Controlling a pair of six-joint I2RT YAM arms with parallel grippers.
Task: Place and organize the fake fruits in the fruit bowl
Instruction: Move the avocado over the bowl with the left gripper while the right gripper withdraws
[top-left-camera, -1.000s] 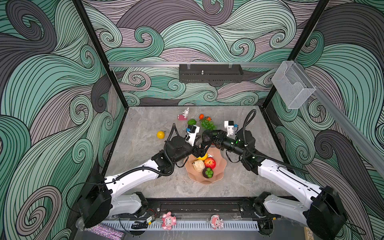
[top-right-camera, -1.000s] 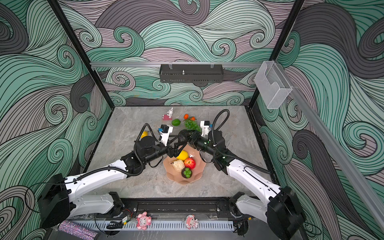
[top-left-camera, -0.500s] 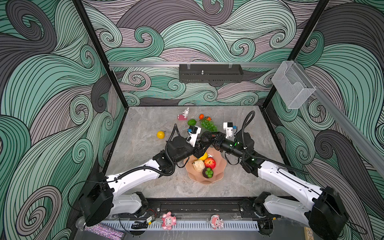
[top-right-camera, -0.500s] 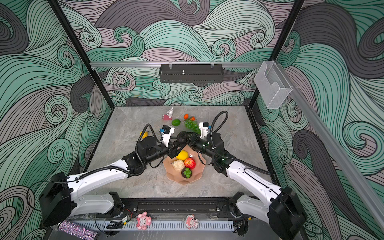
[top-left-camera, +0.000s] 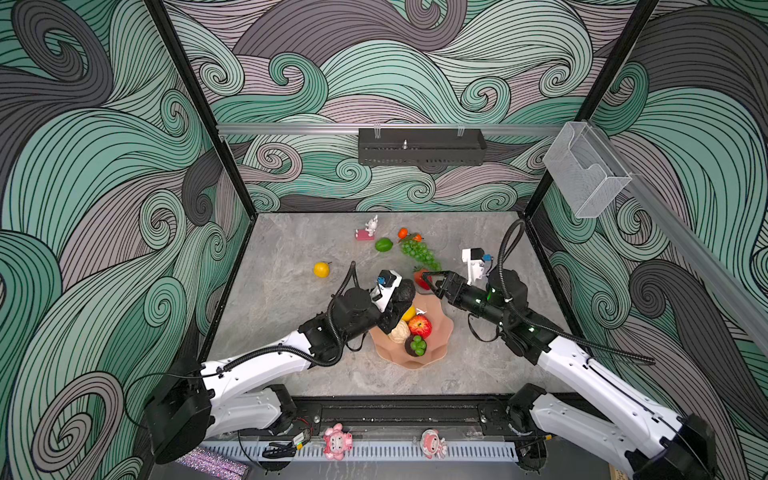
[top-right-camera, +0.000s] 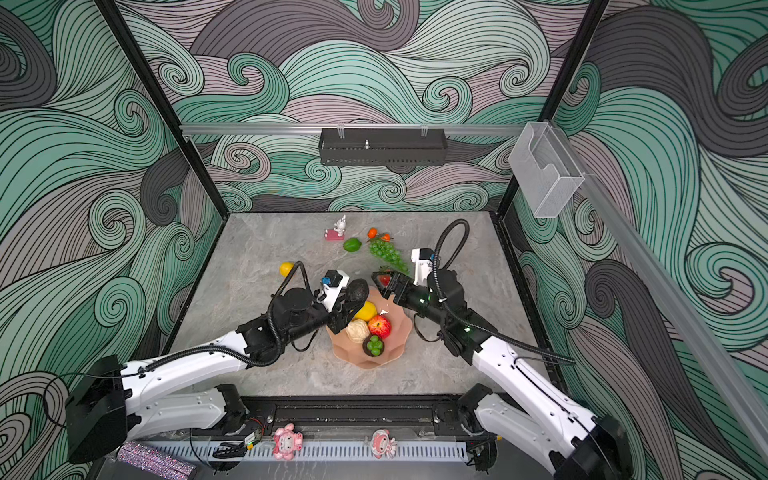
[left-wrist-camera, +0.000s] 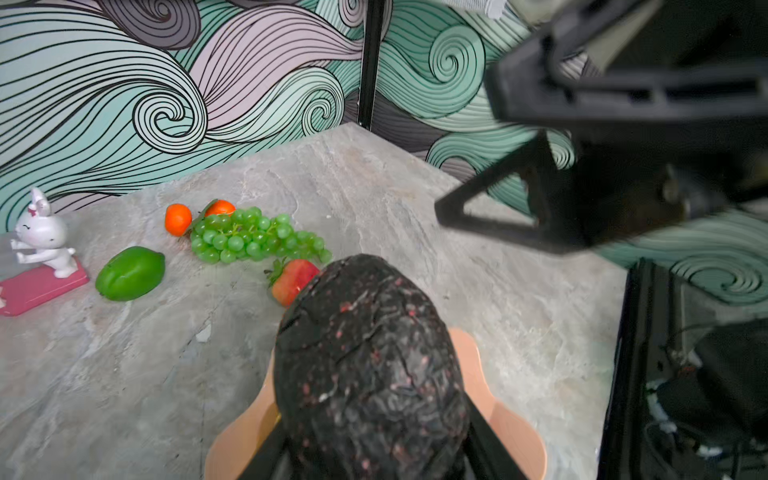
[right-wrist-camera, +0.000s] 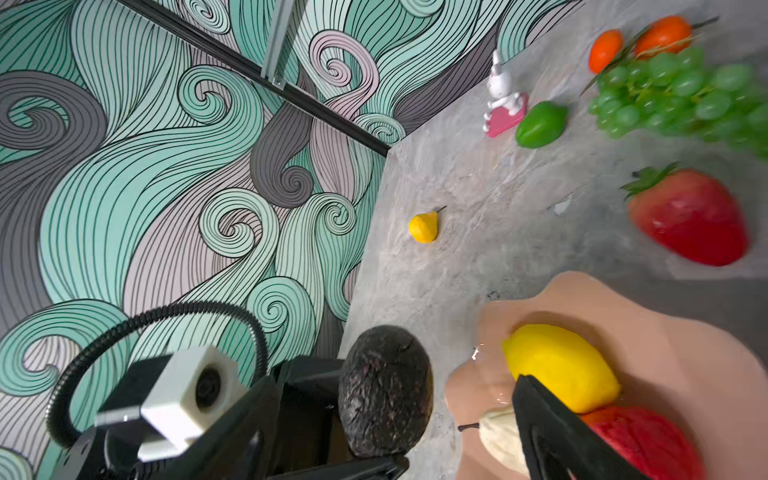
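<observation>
Fruit bowl (top-left-camera: 441, 332) sits low centre in both top views, salmon pink with a wavy rim. I'd call it about a third filled. A lemon (top-left-camera: 409, 312), an apple (top-left-camera: 420, 325), a cream knobbly fruit (top-left-camera: 400, 332) and a dark piece topped with green beads (top-left-camera: 417, 345) lie inside. The left gripper (top-left-camera: 401, 297) is clamped on the avocado (top-left-camera: 404, 289), held at the fruit bowl's upper-left rim and not yet set down. The right gripper (top-left-camera: 429, 285) is spread wide and empty above the strawberry (top-left-camera: 421, 279), which lies just past the bowl's upper edge. Higher in the frame, on the table (top-left-camera: 291, 316), are the grape bunch (top-left-camera: 419, 252), the lime (top-left-camera: 383, 244) and two oranges (top-left-camera: 402, 232). A yellow fruit (top-left-camera: 321, 269) lies alone to the left. The rabbit figurine (top-left-camera: 368, 228) is no fruit.

In the left wrist view the avocado fills the lower centre. Black fingers (left-wrist-camera: 487, 440) press on either side of it, and the pink rim shows beneath. The strawberry peeks out just behind it.

In the right wrist view the avocado hangs at lower centre, just beside the rim. The strawberry rests on bare table at the right, with nothing touching it.

By my reckoning four pieces are in. The avocado and six on the table are left to place, and then the tidying.
</observation>
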